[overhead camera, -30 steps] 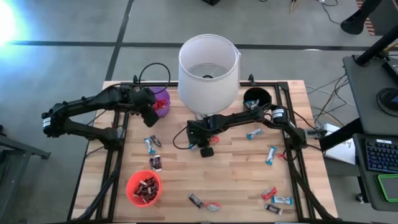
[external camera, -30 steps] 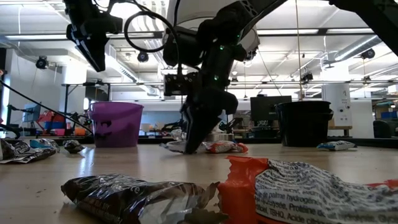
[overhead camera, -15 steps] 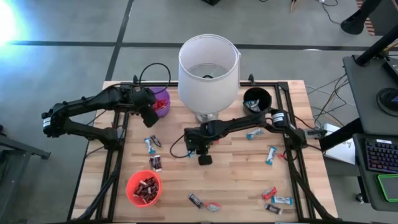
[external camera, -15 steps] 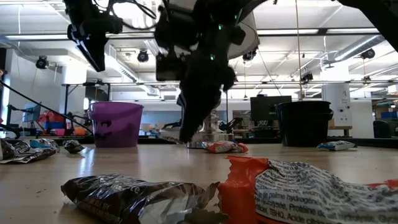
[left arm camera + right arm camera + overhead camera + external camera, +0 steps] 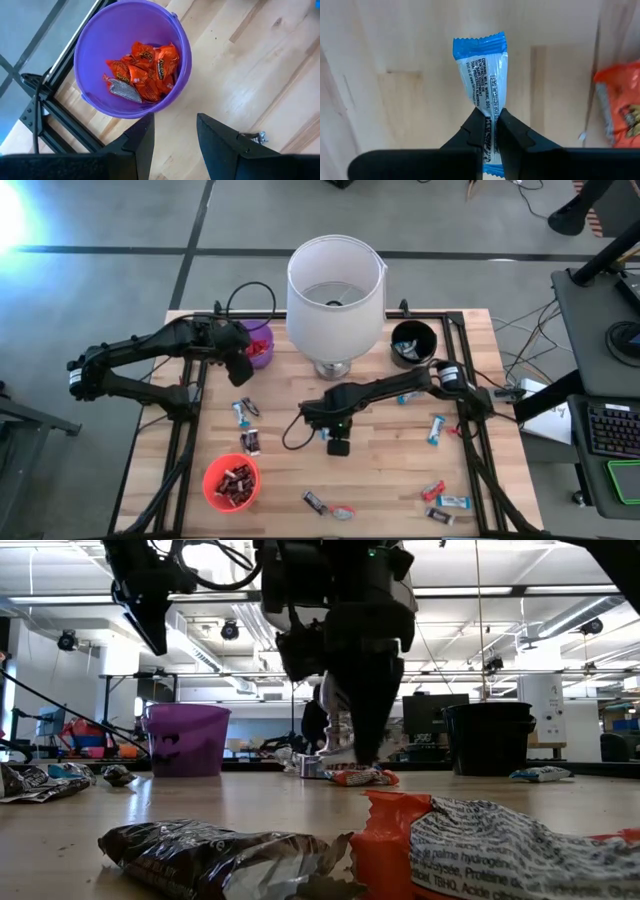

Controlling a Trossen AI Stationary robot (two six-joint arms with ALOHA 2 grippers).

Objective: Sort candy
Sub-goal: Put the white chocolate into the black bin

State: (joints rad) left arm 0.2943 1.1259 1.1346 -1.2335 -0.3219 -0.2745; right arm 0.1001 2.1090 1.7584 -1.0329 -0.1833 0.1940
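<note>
My right gripper (image 5: 489, 116) is shut on a light blue-and-white candy (image 5: 483, 75) above the middle of the table (image 5: 400, 465); in the high view it is just near of the white shade (image 5: 335, 290). My left gripper (image 5: 175, 120) hangs open and holds nothing, above the boards beside the purple cup (image 5: 132, 57), which holds orange-red candy. More candy lies loose on the boards (image 5: 243, 412) (image 5: 436, 428) (image 5: 452, 502). My right gripper pinches the blue-and-white candy between its two fingers, across its width, at a spot nearer one end (image 5: 489, 120). The fingers (image 5: 470, 131) come from above, pointing steeply down. The wrapper is squeezed narrow there. The longer part (image 5: 480, 55) sticks out sideways, off the boards as far as I can tell.
A red cup (image 5: 231, 482) with dark candy stands near left, a black cup (image 5: 412, 340) far right. The tall white shade fills the far middle. An orange candy (image 5: 620, 100) lies on the boards close to my right gripper. Black rails (image 5: 190, 430) line both sides.
My right gripper has moved from the foot of the white shade toward the table's near edge and a little up, rolling its wrist as it went. The blue-and-white candy has left the boards with it.
</note>
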